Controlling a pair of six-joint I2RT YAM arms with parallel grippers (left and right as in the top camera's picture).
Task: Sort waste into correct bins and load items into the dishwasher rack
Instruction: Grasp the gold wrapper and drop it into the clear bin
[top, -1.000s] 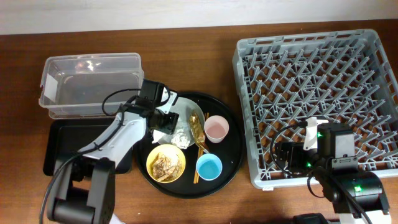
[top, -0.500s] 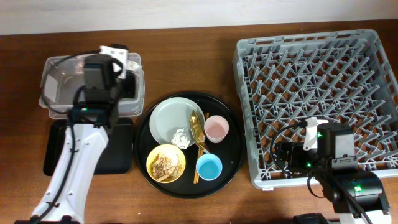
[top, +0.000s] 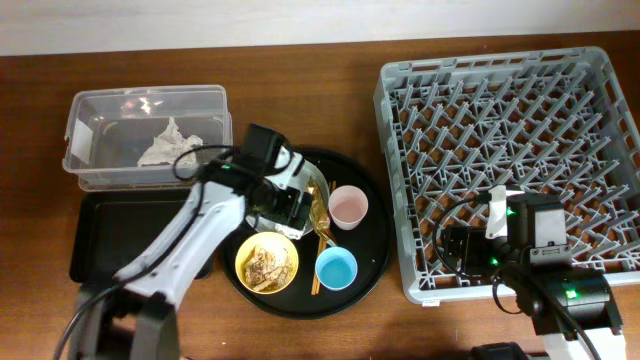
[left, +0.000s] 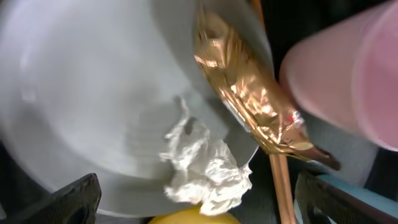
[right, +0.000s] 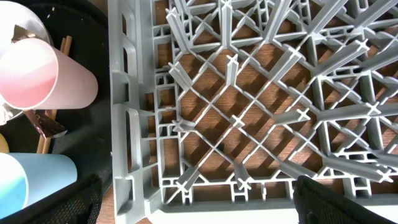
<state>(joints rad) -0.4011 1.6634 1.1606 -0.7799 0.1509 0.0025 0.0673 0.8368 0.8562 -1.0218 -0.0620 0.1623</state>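
My left gripper (top: 290, 208) (left: 202, 208) is open, low over the pale grey-green plate (left: 93, 93) on the round black tray. A crumpled white paper wad (left: 208, 165) lies at the plate's edge between the fingers, untouched. The gold-brown wrapper (left: 249, 99) (top: 318, 203) lies beside it, over the chopsticks (left: 283, 180). Another paper wad (top: 170, 146) lies in the clear tub (top: 80, 110). The yellow bowl (top: 267, 263) holds brown scraps. The pink cup (top: 348, 206) and blue cup (top: 336, 268) stand upright. My right gripper (top: 450, 250) (right: 202, 202) is open and empty over the rack's (top: 510, 120) front left corner.
The shallow black rectangular tray (top: 120, 235) lies in front of the clear tub. The round black tray (top: 372, 250) sits between the bins and the rack. The rack's left wall (right: 124, 124) stands close to the pink cup (right: 43, 74) and blue cup (right: 31, 180).
My left arm swung from the plate to the clear tub and back to the plate. A white paper wad now lies in the tub. The right arm has not moved.
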